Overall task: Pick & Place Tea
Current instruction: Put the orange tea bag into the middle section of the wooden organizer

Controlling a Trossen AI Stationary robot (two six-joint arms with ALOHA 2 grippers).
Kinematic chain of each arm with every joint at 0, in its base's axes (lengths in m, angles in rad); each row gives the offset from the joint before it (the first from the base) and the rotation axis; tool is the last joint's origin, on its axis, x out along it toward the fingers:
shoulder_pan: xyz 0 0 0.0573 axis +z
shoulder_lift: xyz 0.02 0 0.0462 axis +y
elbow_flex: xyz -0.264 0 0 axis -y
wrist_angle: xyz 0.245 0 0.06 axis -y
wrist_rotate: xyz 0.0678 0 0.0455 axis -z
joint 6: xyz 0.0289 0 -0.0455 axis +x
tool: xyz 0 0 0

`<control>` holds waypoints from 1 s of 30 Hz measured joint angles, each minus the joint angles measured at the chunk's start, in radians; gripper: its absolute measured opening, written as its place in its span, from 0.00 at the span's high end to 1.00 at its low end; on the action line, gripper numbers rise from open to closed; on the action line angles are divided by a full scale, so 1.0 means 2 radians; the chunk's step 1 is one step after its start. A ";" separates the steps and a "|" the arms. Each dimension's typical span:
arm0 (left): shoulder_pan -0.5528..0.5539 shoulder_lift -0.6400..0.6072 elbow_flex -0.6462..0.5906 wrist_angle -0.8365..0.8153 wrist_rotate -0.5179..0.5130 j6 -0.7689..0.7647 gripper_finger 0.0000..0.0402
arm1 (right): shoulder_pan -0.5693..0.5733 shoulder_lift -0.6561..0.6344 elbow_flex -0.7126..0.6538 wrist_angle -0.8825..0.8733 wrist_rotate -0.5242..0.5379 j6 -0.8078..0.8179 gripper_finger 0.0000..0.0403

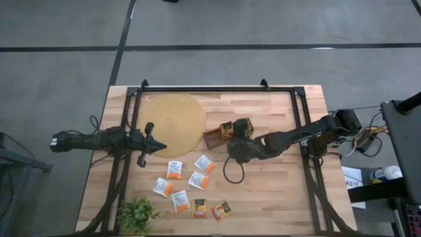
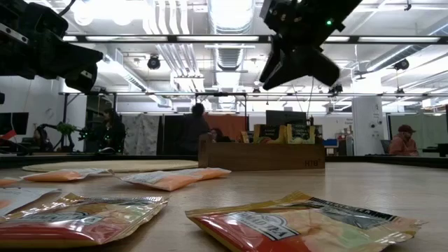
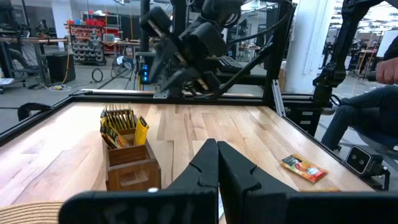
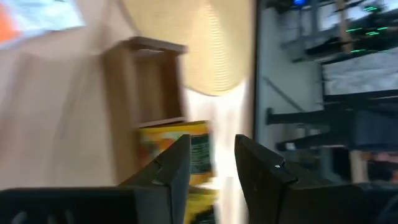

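Several tea sachets (image 1: 191, 187) lie flat on the near middle of the wooden table. A small wooden box (image 1: 214, 137) beside the round woven mat (image 1: 172, 123) holds more sachets (image 3: 121, 124), dark green and yellow, standing on edge. My right gripper (image 4: 212, 142) hovers partly open above the box, slanting down, with nothing between its fingers. In the low view it (image 2: 297, 63) hangs well clear of the box (image 2: 262, 155). My left gripper (image 3: 217, 165) waits shut at the table's left, pointing level toward the right.
A small leafy plant (image 1: 137, 214) stands at the near left corner. A black frame (image 1: 217, 89) rims the table's far, left and right sides. Two orange sachets lie side by side toward the near edge. People show in the room beyond the table (image 2: 198, 129).
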 joint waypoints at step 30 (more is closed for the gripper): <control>-0.001 0.001 0.000 0.000 0.000 0.000 1.00 | 0.115 0.123 0.151 -0.168 -0.231 0.555 0.65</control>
